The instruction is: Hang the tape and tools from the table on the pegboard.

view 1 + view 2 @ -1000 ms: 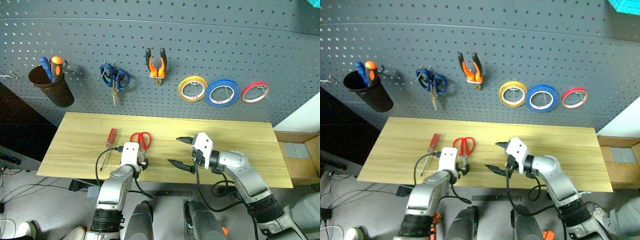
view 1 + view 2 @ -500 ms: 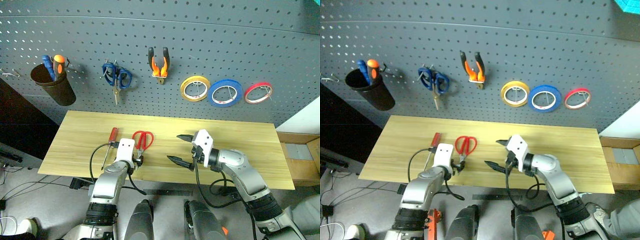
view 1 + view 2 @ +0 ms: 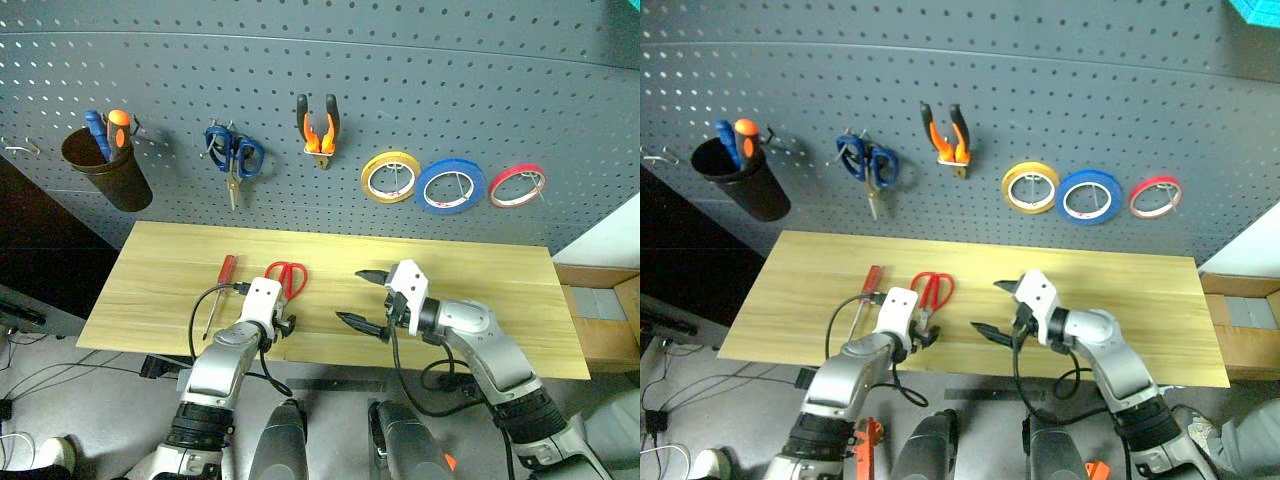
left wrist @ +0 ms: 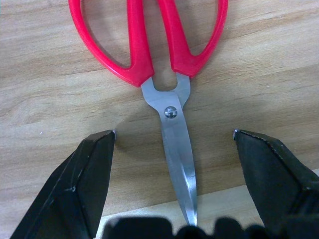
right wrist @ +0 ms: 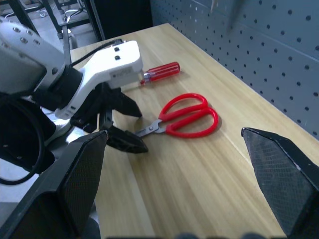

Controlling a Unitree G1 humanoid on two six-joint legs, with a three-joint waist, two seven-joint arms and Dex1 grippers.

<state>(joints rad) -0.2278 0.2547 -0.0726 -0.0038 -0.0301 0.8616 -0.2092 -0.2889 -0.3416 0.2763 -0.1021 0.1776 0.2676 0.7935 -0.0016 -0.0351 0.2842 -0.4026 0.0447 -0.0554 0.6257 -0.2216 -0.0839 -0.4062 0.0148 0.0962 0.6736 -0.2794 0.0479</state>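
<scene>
Step in hand, by the look of it: taking up the red-handled scissors [image 4: 164, 74]. Best to lower straight over the blades, close just behind the pivot screw, lift level — no dragging toward the near edge of the table [image 3: 480, 275].

Left gripper [image 4: 174, 164] spread wide, empty, one finger on each side of the closed blades, not touching them. Handles point toward the pegboard [image 3: 420, 60]. Right gripper [image 3: 362, 298] open too, idle over mid-table. Screwdriver [image 3: 218, 290] just left of the scissors.
</scene>
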